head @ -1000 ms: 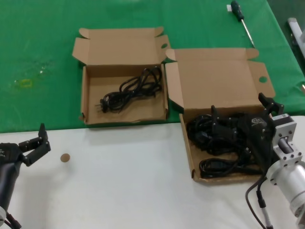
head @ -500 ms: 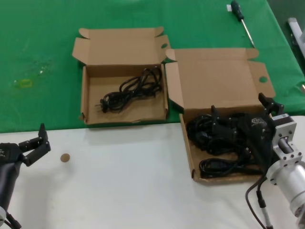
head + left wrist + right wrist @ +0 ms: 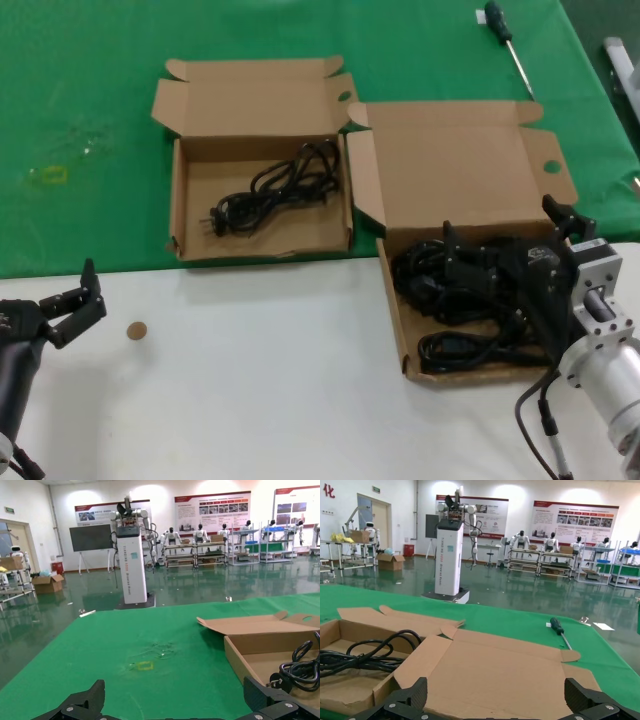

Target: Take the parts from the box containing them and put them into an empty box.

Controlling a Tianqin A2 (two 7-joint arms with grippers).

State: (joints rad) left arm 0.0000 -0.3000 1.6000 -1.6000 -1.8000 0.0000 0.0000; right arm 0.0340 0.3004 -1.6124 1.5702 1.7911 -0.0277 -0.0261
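On the far left, our left tool (image 3: pixel 75 300) sits low over the white part of the counter (image 3: pixel 260 390). Its fingers are spread wide apart and hold nothing. In the left wrist view we see both dark fingertips (image 3: pixel 87 700) far from each other. A small round brown spot (image 3: pixel 136 330) lies on the white counter just beside this tool.

Next comes the narrower brown box (image 3: pixel 180 215) on the green cloth (image 3: pixel 80 120), with its lid (image 3: pixel 250 95) folded back. One black cord (image 3: pixel 275 190) lies coiled inside it, and its plug points toward the box's left wall.

To the right is the wider box (image 3: pixel 395 320), touching the narrower one at their lid flaps. Its front half rests on the white counter. Its broad lid (image 3: pixel 455 165) lies open and flat, and one side flap has a round hole (image 3: pixel 551 166). A heap of black cords (image 3: pixel 440 280) fills the tray.

Our right tool (image 3: pixel 510 245) hovers above this box, right over the heap. Its fingers are spread apart. They hold no cord, though black lies on black there.

Far back on the right, a screwdriver (image 3: pixel 505 40) lies on the green cloth, well apart from the boxes.
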